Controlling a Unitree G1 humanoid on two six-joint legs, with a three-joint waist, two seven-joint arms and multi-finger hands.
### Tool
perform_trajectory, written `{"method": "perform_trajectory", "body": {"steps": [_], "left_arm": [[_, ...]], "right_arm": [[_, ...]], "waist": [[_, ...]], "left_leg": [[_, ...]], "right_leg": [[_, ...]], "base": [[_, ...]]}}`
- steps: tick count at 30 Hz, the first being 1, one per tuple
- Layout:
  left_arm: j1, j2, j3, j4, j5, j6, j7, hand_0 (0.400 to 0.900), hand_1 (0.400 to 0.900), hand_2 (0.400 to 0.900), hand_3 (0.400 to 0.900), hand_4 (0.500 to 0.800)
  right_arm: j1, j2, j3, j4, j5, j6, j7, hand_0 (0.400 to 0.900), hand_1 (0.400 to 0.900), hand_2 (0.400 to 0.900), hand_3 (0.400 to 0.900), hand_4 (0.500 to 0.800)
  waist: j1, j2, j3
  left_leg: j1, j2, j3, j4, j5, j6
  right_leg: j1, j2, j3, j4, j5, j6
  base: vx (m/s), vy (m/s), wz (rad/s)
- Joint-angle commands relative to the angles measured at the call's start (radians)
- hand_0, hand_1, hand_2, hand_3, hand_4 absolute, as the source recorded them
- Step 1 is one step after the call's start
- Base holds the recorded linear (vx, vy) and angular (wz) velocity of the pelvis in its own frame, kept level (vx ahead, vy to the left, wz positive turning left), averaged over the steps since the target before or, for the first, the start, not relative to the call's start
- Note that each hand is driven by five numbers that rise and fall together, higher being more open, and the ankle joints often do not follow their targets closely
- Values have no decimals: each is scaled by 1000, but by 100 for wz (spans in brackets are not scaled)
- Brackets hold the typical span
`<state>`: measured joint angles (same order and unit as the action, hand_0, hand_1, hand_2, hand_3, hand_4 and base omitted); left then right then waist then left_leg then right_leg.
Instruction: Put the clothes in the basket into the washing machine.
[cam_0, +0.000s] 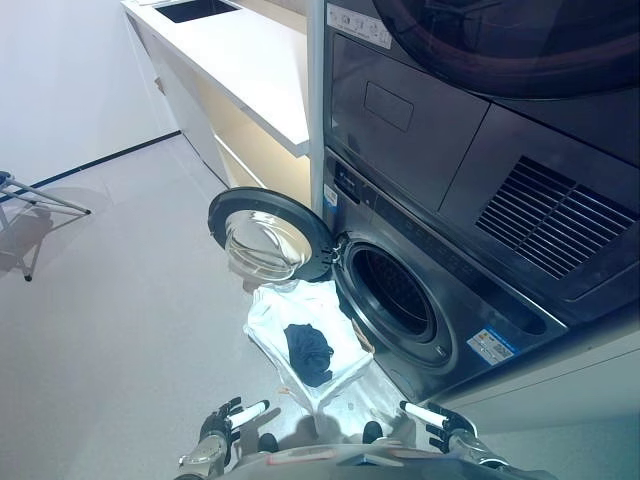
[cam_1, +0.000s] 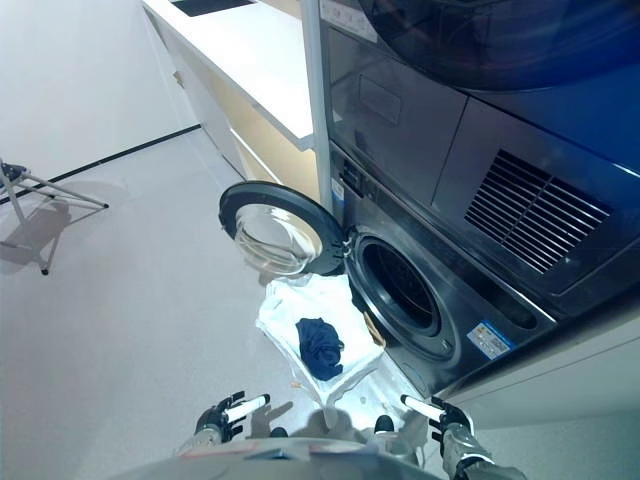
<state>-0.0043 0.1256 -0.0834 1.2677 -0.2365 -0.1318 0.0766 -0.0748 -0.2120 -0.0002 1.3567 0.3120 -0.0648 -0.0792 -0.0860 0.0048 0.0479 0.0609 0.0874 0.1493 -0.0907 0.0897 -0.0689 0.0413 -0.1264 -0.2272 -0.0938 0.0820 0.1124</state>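
The front-loading washing machine (cam_0: 440, 300) stands to the right with its round door (cam_0: 268, 235) swung open to the left, and the drum mouth (cam_0: 395, 292) looks dark inside. Just below the door, on the floor, a white basket (cam_0: 262, 325) holds a dark blue garment (cam_0: 308, 352) on pale cloth. My left hand (cam_0: 222, 425) hangs low at the bottom left of the basket with its fingers relaxed and holds nothing. My right hand (cam_0: 440, 420) shows at the bottom right, in front of the machine's base, open and holding nothing too.
A second machine (cam_0: 470, 110) with a vent grille is stacked above the washer. A white counter (cam_0: 250, 60) with a sink runs along the back left. The legs of a folding rack (cam_0: 30, 205) stand at the far left on the grey floor.
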Motion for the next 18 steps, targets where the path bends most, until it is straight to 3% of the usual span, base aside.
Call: {"method": "perform_trajectory", "body": {"steps": [1,18], "left_arm": [[-91,15,-5,8,8,-44,5,900,900,900,900,800],[-96,11,-8,10,3,-43,3,900,900,900,900,800]], "right_arm": [[-103,9,8,33,-4,-31,-8,900,900,900,900,800],[-93,8,6,35,4,-33,-4,900,900,900,900,800]], "waist": [[-2,-33,36],[5,-32,34]], "left_leg": [[58,-11,-6,15,-94,-19],[65,-11,-9,16,-98,-19]], "right_leg": [[47,-17,-20,7,-26,76],[58,-19,-29,8,-30,77]], "base": [[2,1,4],[4,1,1]]}}
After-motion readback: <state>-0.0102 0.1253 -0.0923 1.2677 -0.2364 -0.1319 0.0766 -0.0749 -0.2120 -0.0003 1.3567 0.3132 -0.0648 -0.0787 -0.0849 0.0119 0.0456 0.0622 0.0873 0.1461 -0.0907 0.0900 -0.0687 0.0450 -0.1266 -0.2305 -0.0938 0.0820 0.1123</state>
